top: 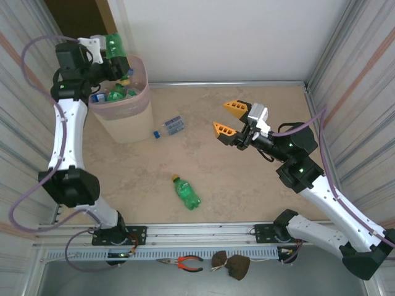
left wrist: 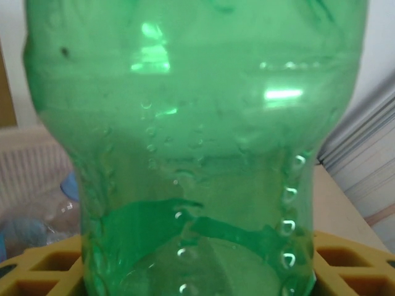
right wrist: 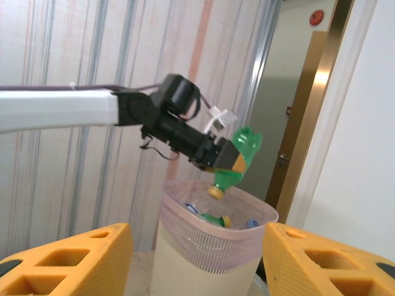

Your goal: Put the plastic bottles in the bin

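The left pincer point(right wrist: 228, 161) grips a green bottle point(right wrist: 247, 145) cap-down, bin point(right wrist: 185, 259) just below it, ready to drop; right pincer point(top: 222, 117) gapes empty.

The table point(top: 247, 185) has a pale beige, marbled top, closed in by light panels at the back and sides. At the upper left of the top view the bin point(top: 126, 126) stands upright on it, near the back corner. Just right of the bin lies a clear water bottle point(top: 170, 127) with a blue label, on its side. Lower, near the centre, a green bottle point(top: 186, 192) lies on its side, well apart from both.
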`<action>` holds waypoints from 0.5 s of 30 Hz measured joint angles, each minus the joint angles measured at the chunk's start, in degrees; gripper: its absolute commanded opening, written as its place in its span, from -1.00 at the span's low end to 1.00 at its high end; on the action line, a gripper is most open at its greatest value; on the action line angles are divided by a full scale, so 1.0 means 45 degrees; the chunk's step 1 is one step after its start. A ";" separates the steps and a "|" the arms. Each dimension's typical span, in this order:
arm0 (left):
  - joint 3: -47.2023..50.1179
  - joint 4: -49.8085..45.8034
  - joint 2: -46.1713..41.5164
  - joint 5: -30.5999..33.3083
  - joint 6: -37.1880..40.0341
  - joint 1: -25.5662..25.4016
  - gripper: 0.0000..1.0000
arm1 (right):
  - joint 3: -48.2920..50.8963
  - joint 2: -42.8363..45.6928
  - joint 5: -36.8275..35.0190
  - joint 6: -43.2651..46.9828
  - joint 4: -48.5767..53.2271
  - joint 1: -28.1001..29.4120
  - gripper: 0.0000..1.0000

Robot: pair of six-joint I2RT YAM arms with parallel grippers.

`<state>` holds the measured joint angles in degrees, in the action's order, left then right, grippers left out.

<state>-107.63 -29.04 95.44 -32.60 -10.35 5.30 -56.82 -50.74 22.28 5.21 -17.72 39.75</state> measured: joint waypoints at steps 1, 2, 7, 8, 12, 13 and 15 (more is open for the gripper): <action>-0.0097 -0.0102 0.0345 -0.0102 -0.0063 0.0000 0.02 | 0.0000 0.0015 0.0000 -0.0005 0.0019 0.0005 0.14; -0.0189 -0.0219 0.0622 -0.0185 -0.0126 0.0000 0.02 | 0.0000 0.0029 -0.0005 -0.0005 0.0049 0.0010 0.14; -0.0563 -0.0437 0.1846 -0.0500 -0.0544 0.0000 0.00 | 0.0000 0.0243 -0.0097 0.0000 0.0117 0.0010 0.14; -0.0665 -0.0505 0.2059 -0.0554 -0.0622 0.0000 0.00 | 0.0000 0.0296 -0.0107 0.0000 0.0141 0.0010 0.14; -0.0933 -0.0607 0.2846 -0.0855 -0.1010 0.0000 0.00 | 0.0010 0.0549 -0.0291 0.0000 0.0248 0.0019 0.14; -0.0957 -0.0651 0.3021 -0.0874 -0.1059 0.0000 0.01 | 0.0019 0.0612 -0.0335 -0.0005 0.0262 0.0024 0.14; -0.0957 -0.0850 0.3279 -0.0894 -0.1122 0.0000 0.04 | 0.0044 0.0699 -0.0364 0.0000 0.0272 0.0024 0.14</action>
<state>-111.94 -32.86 110.19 -36.62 -15.40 5.30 -56.62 -47.59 20.64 5.21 -16.49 39.86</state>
